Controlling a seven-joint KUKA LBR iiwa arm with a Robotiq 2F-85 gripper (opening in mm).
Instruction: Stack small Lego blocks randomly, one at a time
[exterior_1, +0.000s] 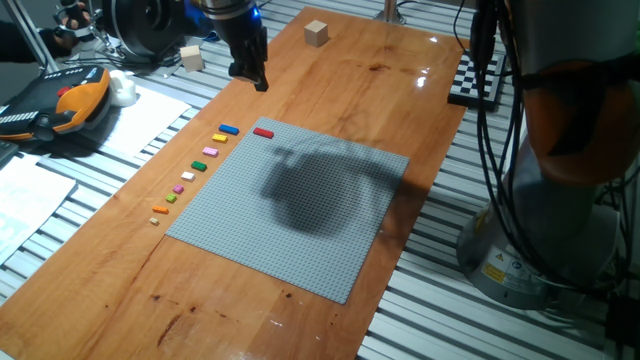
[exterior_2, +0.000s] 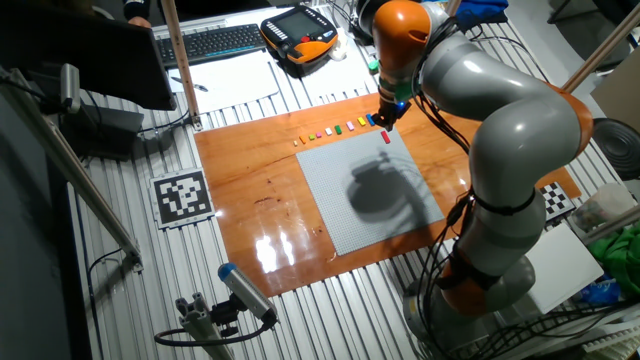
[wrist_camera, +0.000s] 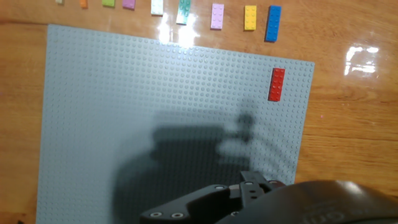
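1. Setting: a wooden worktop (exterior_1: 330, 80) on a slatted metal bench, with a keyboard (exterior_2: 215, 42) and an orange teach pendant (exterior_2: 298, 27) beyond its far edge in the other fixed view.
2. My gripper (exterior_1: 250, 72): raised above the worktop near the corner of the baseplate where the red brick sits, holding nothing that I can see. The fingers are dark in both fixed views, and they are shut.
3. Red Lego block (wrist_camera: 276, 84): lying flat on the grey studded baseplate (exterior_1: 300, 215), close to the corner nearest my gripper, long side parallel to the baseplate's short edge. Alone, nothing stacked on it.
4. Blue Lego block (wrist_camera: 273, 23): on the bare wood just off the baseplate's edge, heading a row.
5. Row continued along that edge, each piece apart from its neighbour: yellow block (wrist_camera: 250, 17), pink block (wrist_camera: 217, 15), a pale green one (wrist_camera: 184, 11) under glare, a white one (wrist_camera: 157, 7), then smaller pieces cut off at the top of the hand view; colours there uncertain.
6. Baseplate: carries a broad shadow of my arm across its middle.
7. Two wooden cubes: one (exterior_1: 317, 33) near the worktop's far edge, another (exterior_1: 192, 58) off the worktop on the metal bench, both well apart from the bricks.
8. A black-and-white marker tag (exterior_2: 182, 197) lies on the bench beside the worktop.
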